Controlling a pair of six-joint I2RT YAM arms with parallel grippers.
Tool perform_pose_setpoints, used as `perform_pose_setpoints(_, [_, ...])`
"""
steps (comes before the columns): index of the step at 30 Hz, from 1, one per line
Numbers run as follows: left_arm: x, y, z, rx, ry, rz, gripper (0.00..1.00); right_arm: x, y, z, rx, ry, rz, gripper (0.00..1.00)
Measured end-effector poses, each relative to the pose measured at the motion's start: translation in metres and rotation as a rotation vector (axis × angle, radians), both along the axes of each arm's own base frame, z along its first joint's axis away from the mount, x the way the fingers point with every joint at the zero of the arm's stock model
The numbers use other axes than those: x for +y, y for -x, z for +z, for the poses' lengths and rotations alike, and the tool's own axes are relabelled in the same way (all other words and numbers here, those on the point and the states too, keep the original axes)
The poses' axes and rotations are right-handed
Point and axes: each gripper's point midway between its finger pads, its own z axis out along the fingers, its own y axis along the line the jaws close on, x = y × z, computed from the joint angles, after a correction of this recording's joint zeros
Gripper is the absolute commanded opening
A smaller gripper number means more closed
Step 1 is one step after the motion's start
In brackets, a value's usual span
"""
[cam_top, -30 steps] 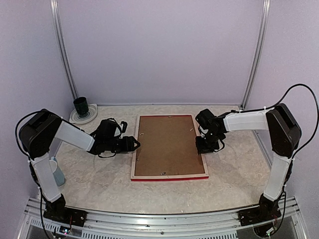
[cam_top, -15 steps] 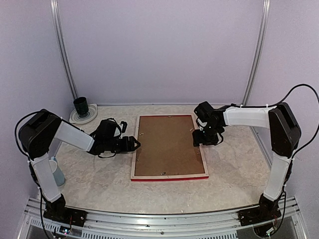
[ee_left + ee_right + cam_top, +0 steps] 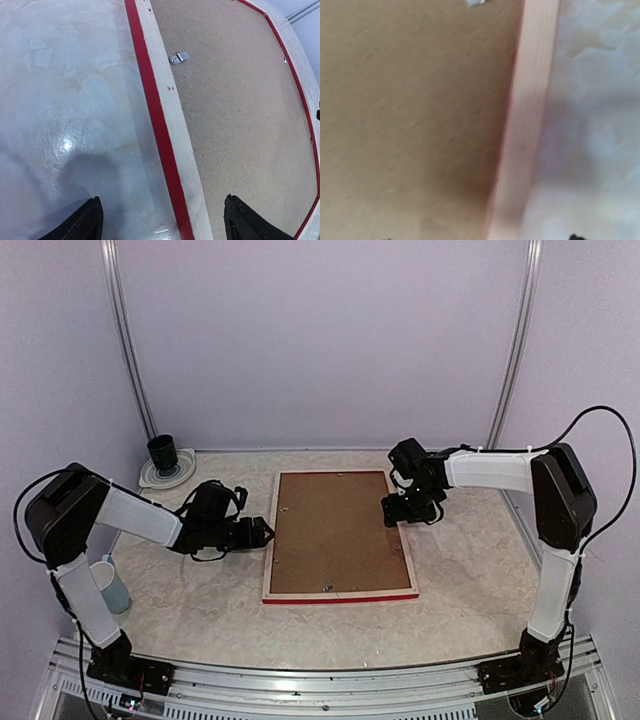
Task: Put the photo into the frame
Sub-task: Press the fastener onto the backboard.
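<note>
Compared with one second ago, the right tool [image 3: 395, 512] sits farther back along the right rail of the frame [image 3: 340, 596], and its jaws have parted. The left arm's elbow is lower and further left.

On the bench [image 3: 200, 620], nearest the arm bases, a pale blue cup [image 3: 114, 586] stands beside the left arm's upright link. Beyond it, the frame lies flat and face down at bench centre, with its red edge toward the bases. A brown backing board [image 3: 338, 530] fills its opening, and a small metal clip [image 3: 179, 58] sits on the board just inside the left rail.

The left tool [image 3: 262, 532] is low at the left rail, jaws apart and gripping nothing. One of its fingers [image 3: 82, 222] is over the bench and the other over the board.

The right tool is over the right rail. Its wrist view is blurred, but two dark fingertips [image 3: 575, 236] show far apart at the lower edge, holding nothing.

At the far left corner, a dark cup [image 3: 162, 451] stands on a white plate [image 3: 150, 478].
</note>
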Motion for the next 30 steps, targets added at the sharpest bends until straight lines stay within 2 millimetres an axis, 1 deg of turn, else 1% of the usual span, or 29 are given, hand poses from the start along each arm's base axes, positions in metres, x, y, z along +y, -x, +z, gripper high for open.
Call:
perform_pose_setpoints(6, [-0.002, 0.014, -0.001, 0.014, -0.051, 0.002, 0.94, -0.015, -0.022, 0.004, -0.043, -0.023, -0.011, 0.77])
perform_pose_setpoints(7, [-0.001, 0.015, -0.001, 0.018, -0.054, 0.007, 0.98, -0.018, -0.026, 0.006, -0.052, -0.03, -0.014, 0.77])
perform_pose_setpoints(11, [0.003, 0.008, 0.003, 0.021, -0.068, 0.032, 0.99, -0.027, -0.038, 0.01, -0.079, -0.049, -0.019, 0.84])
perform_pose_setpoints(14, [-0.002, -0.008, 0.02, -0.008, -0.056, 0.046, 0.99, -0.03, -0.045, 0.013, -0.095, -0.061, -0.014, 0.89])
perform_pose_setpoints(17, [-0.01, -0.033, 0.042, -0.059, -0.027, 0.061, 0.99, -0.031, -0.054, 0.018, -0.113, -0.069, -0.015, 0.97])
perform_pose_setpoints(19, [-0.013, -0.049, 0.05, -0.081, -0.014, 0.073, 0.99, -0.029, -0.06, 0.02, -0.125, -0.073, -0.012, 0.98])
perform_pose_setpoints(22, [-0.013, -0.068, 0.05, -0.087, -0.011, 0.089, 0.99, -0.026, -0.07, 0.022, -0.144, -0.078, -0.004, 0.99])
perform_pose_setpoints(24, [-0.01, -0.079, 0.044, -0.079, -0.015, 0.099, 0.99, -0.024, -0.072, 0.022, -0.149, -0.082, -0.002, 0.99])
perform_pose_setpoints(30, [-0.01, -0.101, 0.026, -0.049, -0.041, 0.1, 0.98, -0.022, -0.075, 0.02, -0.151, -0.089, 0.002, 0.98])
